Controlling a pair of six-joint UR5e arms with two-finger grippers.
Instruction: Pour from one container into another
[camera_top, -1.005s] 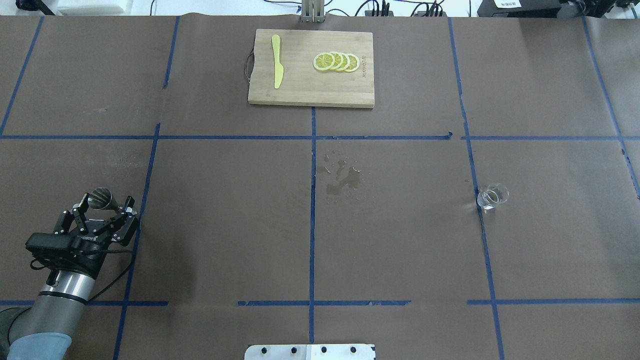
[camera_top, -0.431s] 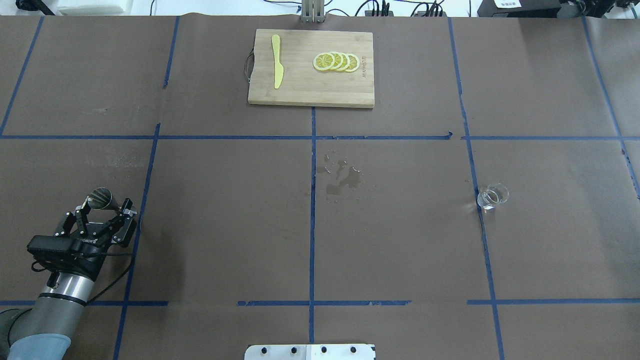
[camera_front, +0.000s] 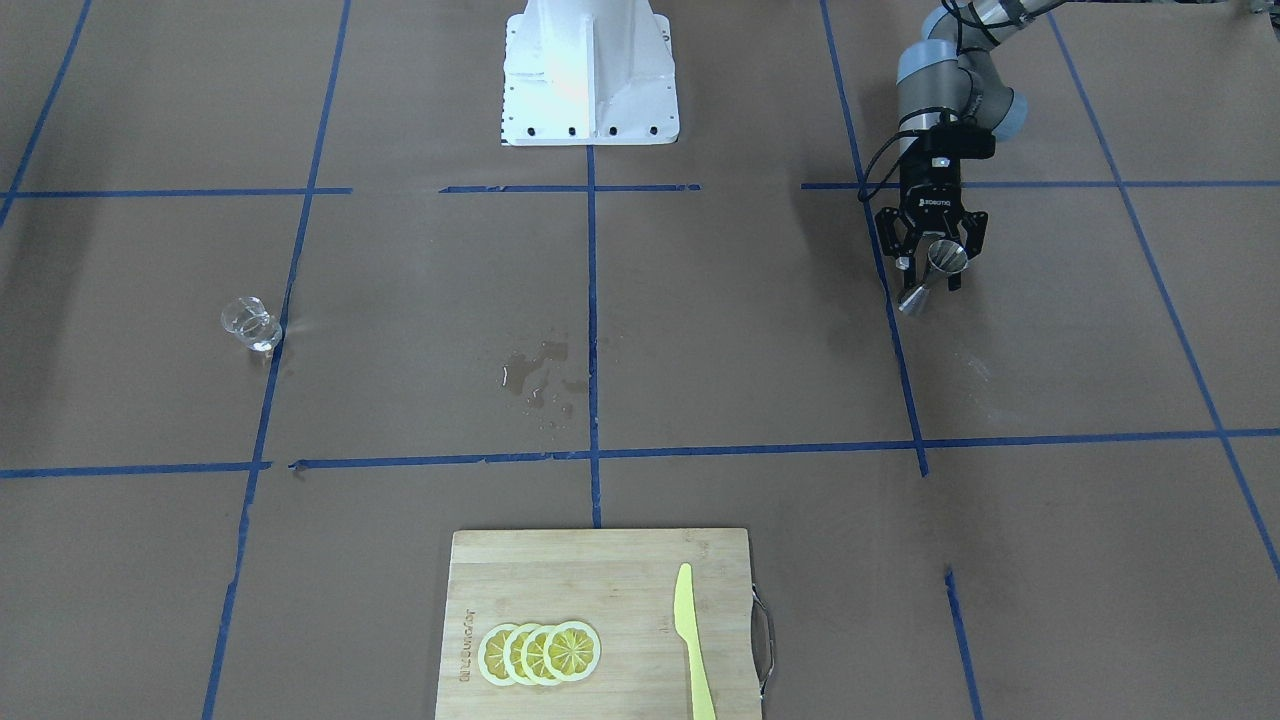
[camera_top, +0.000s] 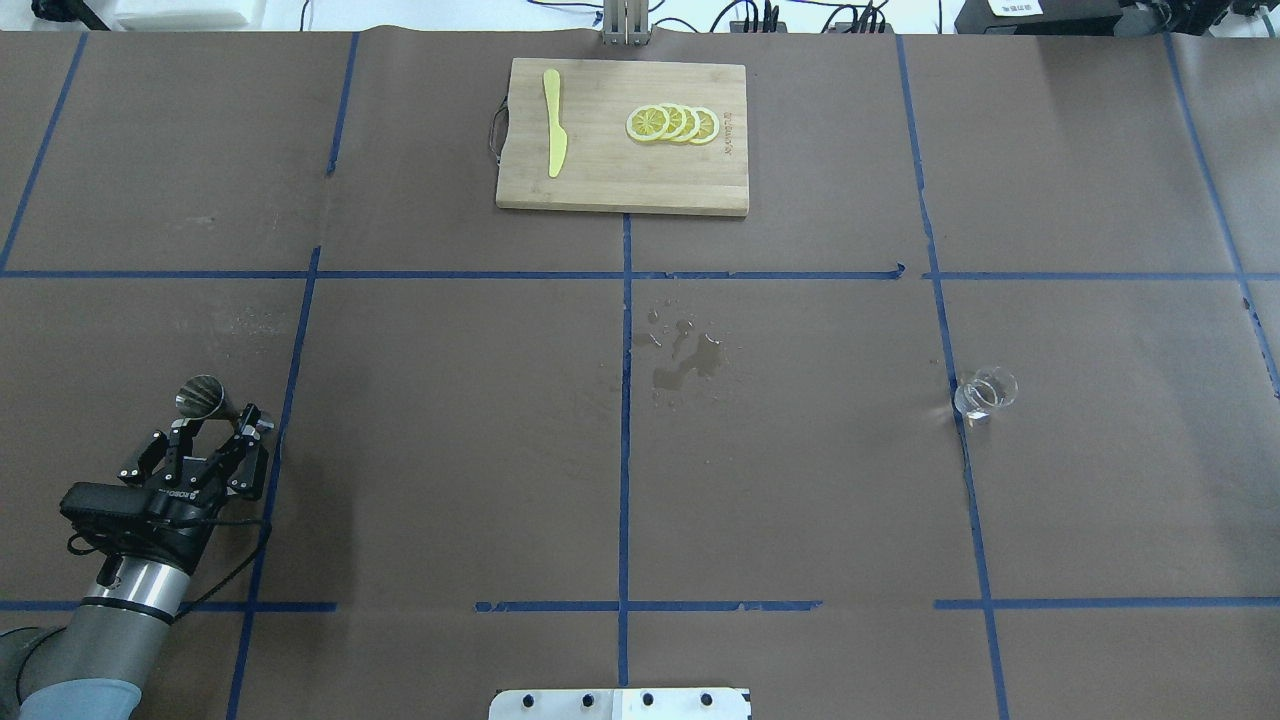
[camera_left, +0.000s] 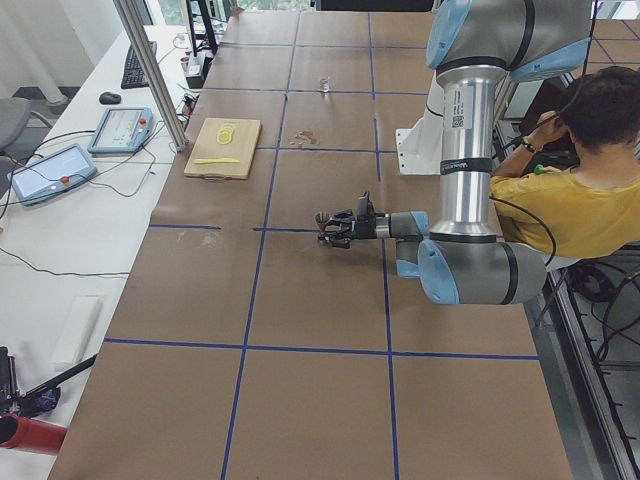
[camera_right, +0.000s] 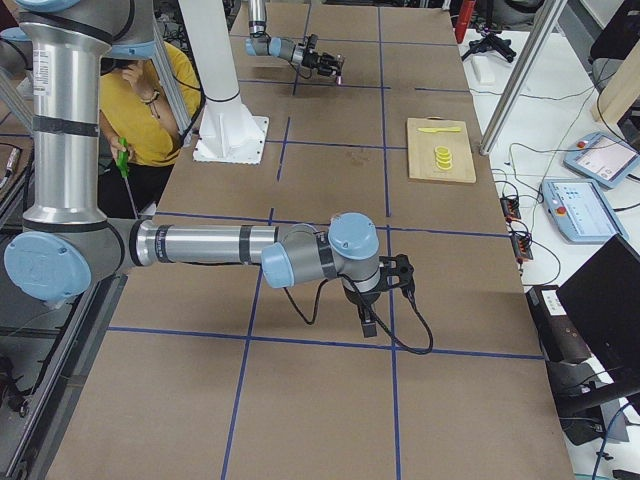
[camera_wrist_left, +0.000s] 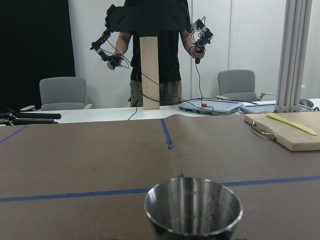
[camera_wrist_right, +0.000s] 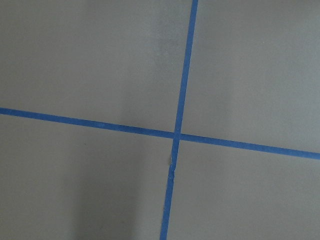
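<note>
The left claw (camera_top: 215, 428) is closing and holds nothing yet. It has come down around the steel jigger (camera_top: 203, 394), which stands on the surface (camera_top: 450, 450) at its 12 o'clock. The glass cup (camera_top: 985, 393) sits far off at 3 o'clock. The pouring has not begun.

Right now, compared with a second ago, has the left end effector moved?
Yes. Overhead, the left end effector has come down around the jigger, which stays put beside the blue tape line.
</note>
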